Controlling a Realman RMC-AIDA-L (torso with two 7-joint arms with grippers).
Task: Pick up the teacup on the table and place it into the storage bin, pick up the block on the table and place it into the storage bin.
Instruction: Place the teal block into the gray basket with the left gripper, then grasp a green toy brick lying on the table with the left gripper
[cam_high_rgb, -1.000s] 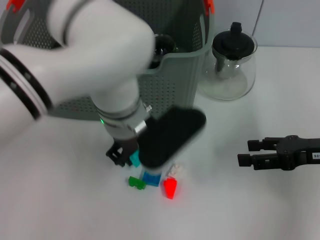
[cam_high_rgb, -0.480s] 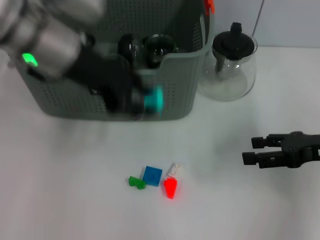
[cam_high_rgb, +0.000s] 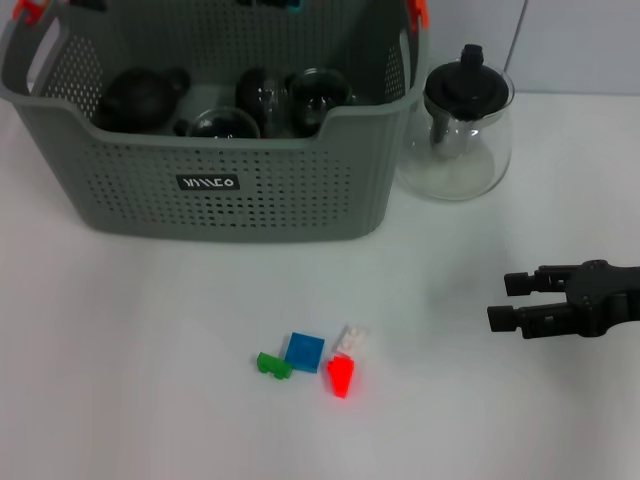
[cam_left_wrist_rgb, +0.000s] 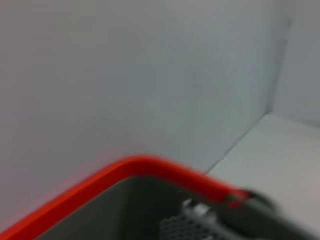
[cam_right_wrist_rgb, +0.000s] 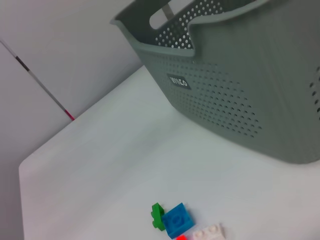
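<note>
Storage bin (cam_high_rgb: 215, 190) at far left of the table (cam_high_rgb: 120, 380), several dark and glass teacups (cam_high_rgb: 315, 95) inside. Left gripper (cam_high_rgb: 268, 4) barely visible above the bin's far rim with a teal block (cam_high_rgb: 293, 5) at it; cannot tell its fingers. On the table nearer: green block (cam_high_rgb: 271, 365), blue block (cam_high_rgb: 304, 351), white block (cam_high_rgb: 351, 339), red block (cam_high_rgb: 340, 376), clustered. Glass teapot (cam_high_rgb: 462, 125) just beside the bin. Right gripper (cam_high_rgb: 505, 302) low at far right, fingers apart, holding nothing.

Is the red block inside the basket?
No, the red block lies on the table in front of the storage bin.
</note>
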